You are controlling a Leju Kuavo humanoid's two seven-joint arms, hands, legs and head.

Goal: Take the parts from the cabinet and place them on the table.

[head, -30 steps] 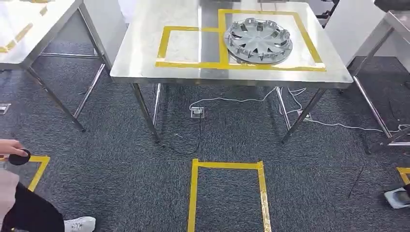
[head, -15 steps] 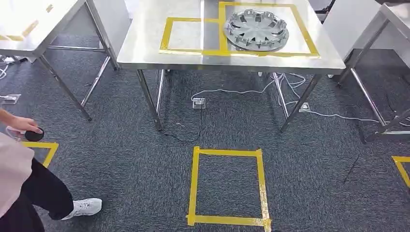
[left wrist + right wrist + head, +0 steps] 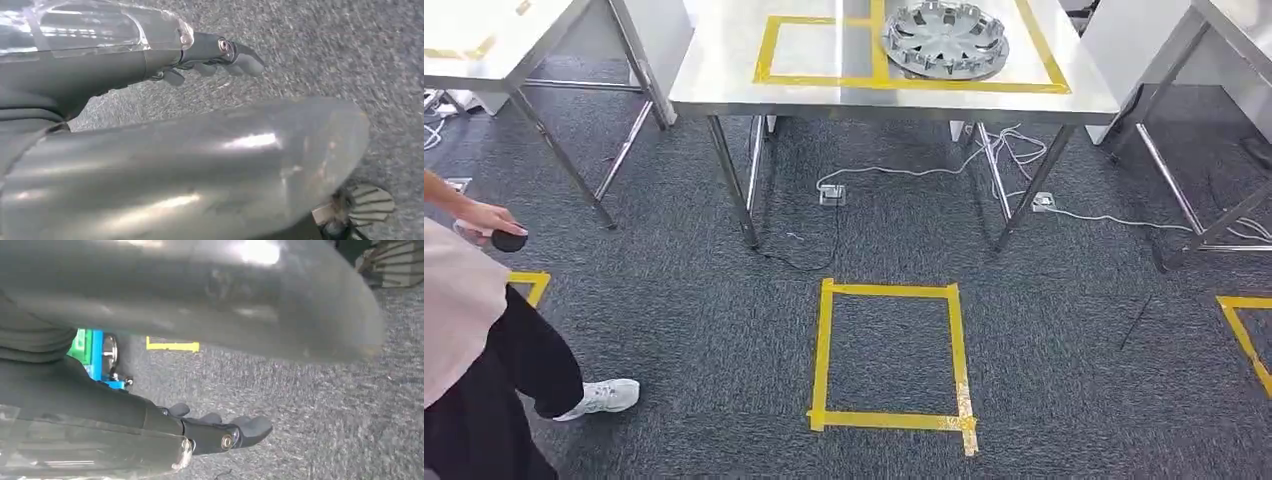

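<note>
At 9 o'clock in the head view a person (image 3: 474, 340) stands on the carpet (image 3: 674, 320), in a pale top, dark trousers and a white shoe (image 3: 604, 397). The person's hand (image 3: 486, 218) rests on a small black puck (image 3: 508, 241). Just below that sits a corner of yellow floor tape (image 3: 529, 285). At 10 o'clock a steel side table (image 3: 494, 40) runs off the frame.

At 6 o'clock, slightly above the bottom edge, a yellow tape square (image 3: 889, 357) marks the carpet. At 12 o'clock stands the steel table (image 3: 724, 60), with two yellow tape boxes on top. The left box (image 3: 769, 50) is bare inside. In the right box (image 3: 1044, 60) lies the part, a silver wheel cover (image 3: 944, 38), flat and face down, its rim touching the tape line between the boxes. White cables (image 3: 904, 172) and a floor socket (image 3: 831, 194) lie under the table.

At 2 o'clock another steel table (image 3: 1214, 40) shows its legs, and at 3 o'clock more yellow tape (image 3: 1244, 330) lies on the carpet.

In the left wrist view the left hand (image 3: 215, 57) hangs over the carpet with fingers (image 3: 245, 62) loosely curved and apart, holding nothing. In the right wrist view the right hand (image 3: 220, 432) hangs likewise, fingers (image 3: 255, 427) slack and apart, empty, with a strip of yellow tape (image 3: 172, 345) beyond it.
</note>
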